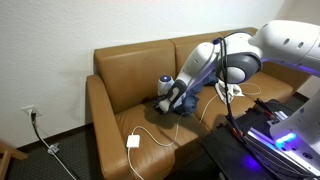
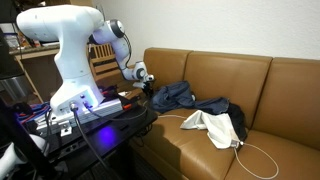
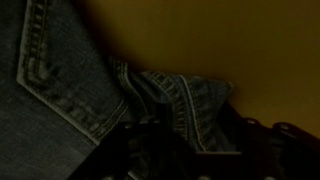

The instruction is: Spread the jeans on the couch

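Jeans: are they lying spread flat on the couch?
No, the jeans lie rumpled in a heap at one end of the couch seat.

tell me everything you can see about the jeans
The jeans are medium-blue denim, bunched in a rumpled heap rather than spread out, lying on the seat of the tan leather couch near one end. The wrist view shows folded layers with double-stitched seams and a curved pocket edge. The gripper sits right at the heap's edge; whether it grips the cloth cannot be told.
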Action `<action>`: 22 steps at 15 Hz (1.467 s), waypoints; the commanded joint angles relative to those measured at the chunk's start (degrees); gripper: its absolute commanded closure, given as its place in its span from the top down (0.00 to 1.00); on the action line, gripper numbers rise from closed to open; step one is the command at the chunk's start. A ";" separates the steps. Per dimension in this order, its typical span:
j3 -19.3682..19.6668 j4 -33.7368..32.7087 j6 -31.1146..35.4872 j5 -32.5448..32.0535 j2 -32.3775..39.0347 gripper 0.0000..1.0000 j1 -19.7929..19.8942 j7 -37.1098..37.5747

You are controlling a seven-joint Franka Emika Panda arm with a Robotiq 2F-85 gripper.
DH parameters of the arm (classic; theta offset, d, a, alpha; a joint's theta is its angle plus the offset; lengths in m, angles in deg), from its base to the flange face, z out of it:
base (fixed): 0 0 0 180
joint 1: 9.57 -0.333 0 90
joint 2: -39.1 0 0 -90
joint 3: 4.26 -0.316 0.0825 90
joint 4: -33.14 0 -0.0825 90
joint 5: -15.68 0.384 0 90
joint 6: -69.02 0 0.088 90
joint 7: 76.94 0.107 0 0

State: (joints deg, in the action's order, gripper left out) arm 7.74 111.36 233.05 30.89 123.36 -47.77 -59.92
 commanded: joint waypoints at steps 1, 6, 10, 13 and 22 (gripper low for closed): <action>-5.08 -0.80 2.95 -4.27 -0.06 0.25 5.43 0.42; -17.44 -3.14 5.89 -7.28 -0.11 0.00 14.05 -6.20; -28.12 -4.18 5.78 -10.29 -0.12 0.02 17.98 -14.35; -27.13 -4.74 5.00 -9.76 -0.12 0.02 16.47 -13.08; -31.27 -6.94 0.66 -12.82 0.01 0.02 16.91 -19.02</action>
State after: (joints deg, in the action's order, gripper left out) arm -20.09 106.29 237.12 20.05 123.36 -31.36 -74.73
